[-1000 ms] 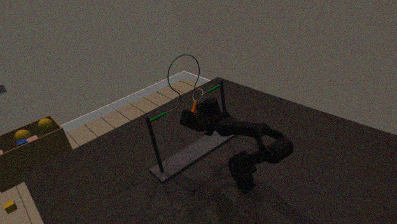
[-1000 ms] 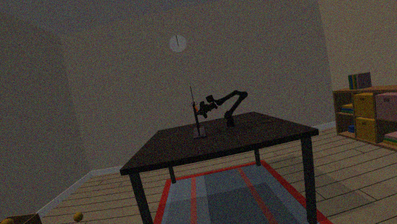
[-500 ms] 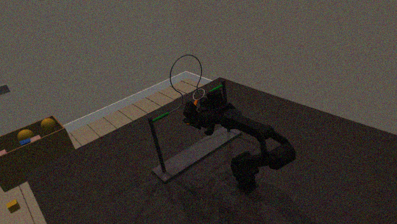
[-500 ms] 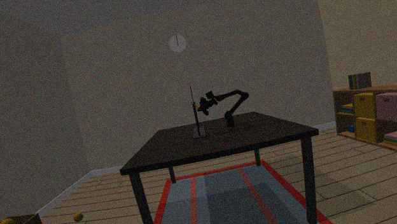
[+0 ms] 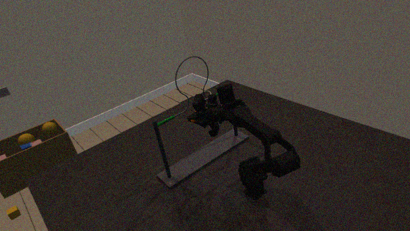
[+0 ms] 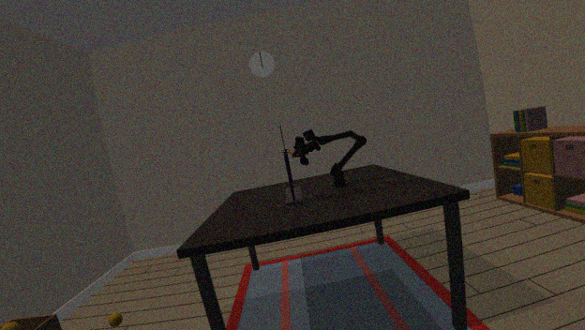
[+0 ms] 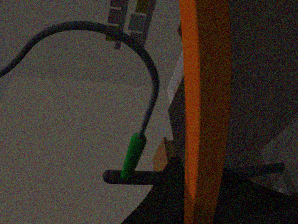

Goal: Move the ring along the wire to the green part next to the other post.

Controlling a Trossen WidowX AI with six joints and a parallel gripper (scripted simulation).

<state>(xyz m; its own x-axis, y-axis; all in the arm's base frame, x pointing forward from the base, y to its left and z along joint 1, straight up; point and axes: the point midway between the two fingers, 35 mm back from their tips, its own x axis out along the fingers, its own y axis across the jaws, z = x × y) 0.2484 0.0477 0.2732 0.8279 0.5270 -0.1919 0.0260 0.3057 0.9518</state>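
Gripper [image 5: 201,115] clenched on the orange handle [image 7: 200,90]; in the wrist view the handle runs as a tall orange bar from 12 o'clock down toward 6 o'clock, pinched low down, where it vanishes into dark gripper parts.

Ring [image 5: 206,95] in the top view: small pale hoop just above the gripper, at the foot of the wire's big loop, close to the far post [image 5: 235,131]. Whether it sits over the green part there or already over thin grey wire [image 5: 191,65], cannot tell; too dim and small. Near post [image 5: 162,149] stands at about 8 o'clock from the gripper, its green part [image 5: 165,120] well apart from the ring. Both posts rise from a grey base plate [image 5: 200,157] on the dark table [image 5: 328,164].

Handling, judged: ring and handle look thin, rigid, light. Little weight to fight, but a long stiff handle means any wrist tilt swings the ring widely. Smooth bar could pivot between the fingers, so a firm pinch low on the handle, well away from the ring, suits. The wire looks springy; the tight loop is the hard stretch.

Writing: none readable. No brand or label on the arm, handle or base. A wall clock [image 6: 262,64] shows in the exterior view, face too blurred to read. Small paired squares [image 7: 131,12] in the wrist view carry no legible marks.
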